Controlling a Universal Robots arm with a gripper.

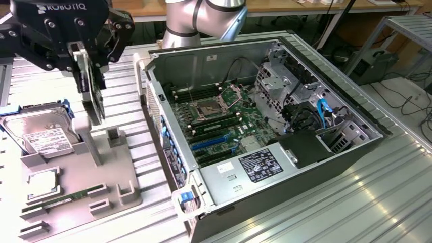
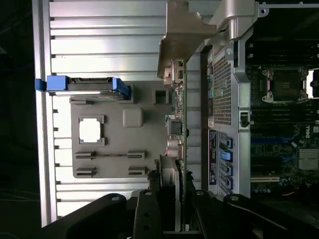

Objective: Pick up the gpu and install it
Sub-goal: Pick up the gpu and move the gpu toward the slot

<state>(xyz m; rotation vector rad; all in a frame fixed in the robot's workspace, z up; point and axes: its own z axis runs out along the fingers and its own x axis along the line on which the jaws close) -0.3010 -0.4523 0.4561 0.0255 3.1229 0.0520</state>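
Drive (image 1: 40, 134) in tray (image 1: 118, 174), far left. Pincer (image 1: 89, 55) clamped on gpu (image 1: 92, 98); card hangs upright over tray, left of case (image 1: 202, 63). Judgement: keep it vertical, bracket (image 2: 179, 35) clear of case wall, edge square to blue slots (image 1: 209, 144).

A: Where do we have the exterior cam?
B: High, off the arm, tilted down across the tabletop (image 1: 351, 202). We're far enough back to get the whole open computer case (image 1: 202, 66), with the grey tray (image 1: 121, 177) at the exterior view's left.
A: And the wrist cam?
B: Above the gripper (image 2: 172, 191), facing straight down past the jaws. We see the gpu (image 2: 182, 99) edge-on, close up.
A: Overlap?
B: We share the tray, the hard drive (image 2: 92, 84), the case's tray-side wall, part of the motherboard (image 2: 284, 124) and a strip of tabletop.
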